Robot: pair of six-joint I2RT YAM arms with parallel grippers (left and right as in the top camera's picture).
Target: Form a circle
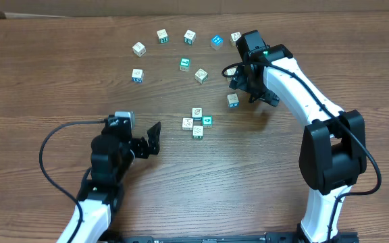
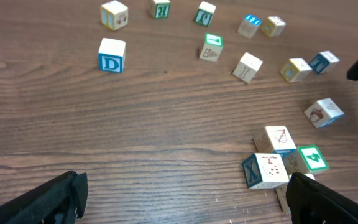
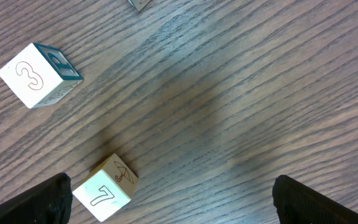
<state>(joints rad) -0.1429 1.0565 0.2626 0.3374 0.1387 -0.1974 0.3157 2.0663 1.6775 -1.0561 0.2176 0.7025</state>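
Left end effector (image 1: pixel 155 138): released, jaws spread wide with nothing between them, raised over the desk (image 1: pixel 59 81).
D cube (image 2: pixel 111 55): lay well ahead of the left end effector and off toward the left of its wrist view, apart from its neighbours.
Cluster of four cubes (image 1: pixel 197 123): sat just ahead of the left end effector, close to the finger at the right of its wrist view, the cubes touching one another.
Circle (image 1: pixel 190 36): not yet closed. Only an upper arc of cubes lay far ahead of the left end effector, and the near side of the ring was missing.
Inner cubes (image 1: pixel 185 64): two sat inside the arc, between both end effectors and nearer the right one.
Right end effector (image 1: pixel 251 88): released and empty, jaws wide over the desk.
7 cube (image 3: pixel 104 191): just beside the finger at the left of the right wrist view, below the open jaws.
3 cube (image 3: pixel 39 74): farther ahead on that same side, apart from the 7 cube.
Step in hand: probably choosing a single cube to carry to the open near side.
Doing it well: the left end effector should take an outer cube of the cluster, squared to two flat faces, so that the touching neighbours are not dragged. The right one needed to shift sideways to centre on the 7 cube before clenching.
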